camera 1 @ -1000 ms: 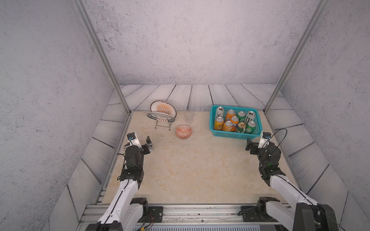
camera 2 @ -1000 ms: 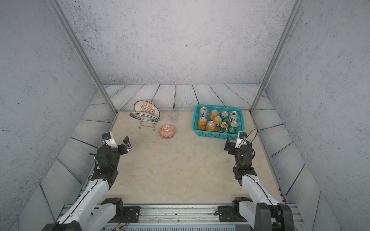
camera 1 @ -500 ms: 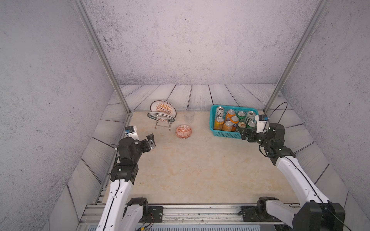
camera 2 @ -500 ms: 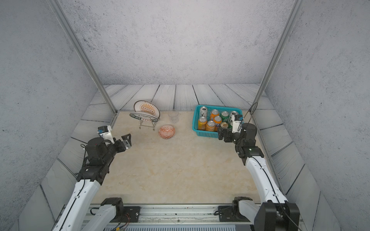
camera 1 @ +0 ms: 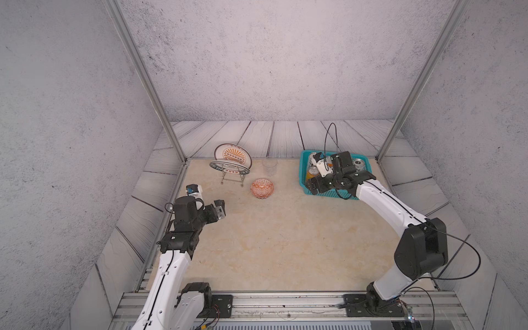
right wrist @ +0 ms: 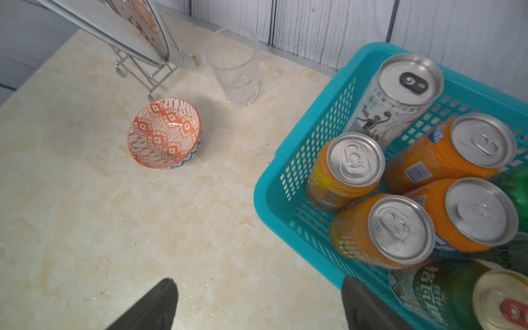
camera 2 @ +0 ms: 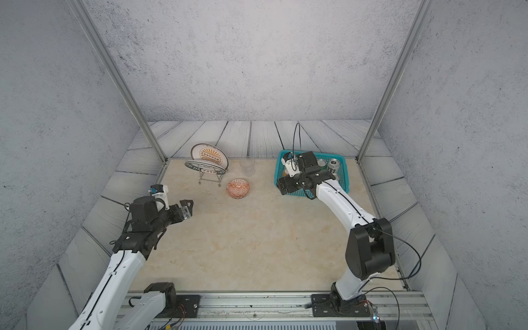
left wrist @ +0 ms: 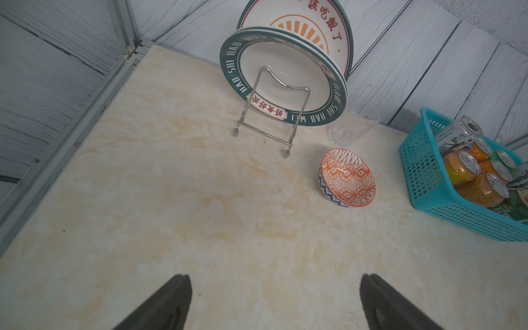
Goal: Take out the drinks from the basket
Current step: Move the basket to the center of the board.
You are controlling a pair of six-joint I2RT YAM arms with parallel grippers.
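**Turquoise mesh basket [right wrist: 285, 174] and its contents, at the far right corner of the desk [camera 1: 271, 237].** The drinks [right wrist: 400, 228] are all contained in the basket, packed close together with their metal tops upward.

In the right wrist view, four orange cans [right wrist: 347, 171] are seen grouped by the basket's near left corner. Blue label patches are carried on two of them. A tall silver-white can [right wrist: 391, 97], printed with a black basketball player, is placed in the far left corner. A green can [right wrist: 428, 288] with white Chinese characters and a red tab is set against the near wall.

In a top view, a second tall silver can [camera 2: 333, 165] is shown towards the basket's far right corner. The remaining cans are hidden there by the right arm.

The right gripper [right wrist: 257, 303] is held at the basket's near left corner with its fingers spread wide and nothing between them. One finger is seen over bare desk, the other over the near wall. Contact cannot be judged.

The left gripper [left wrist: 274, 300] is likewise spread wide and grips nothing. It is raised over the desk's left side, well apart from the basket.

A clear plastic cup [right wrist: 233, 68] stands at the far edge, between the basket and two plates on a wire stand [left wrist: 285, 83]. An orange-patterned bowl [right wrist: 164, 133] is set just in front of the cup, its patterned inside exposed.
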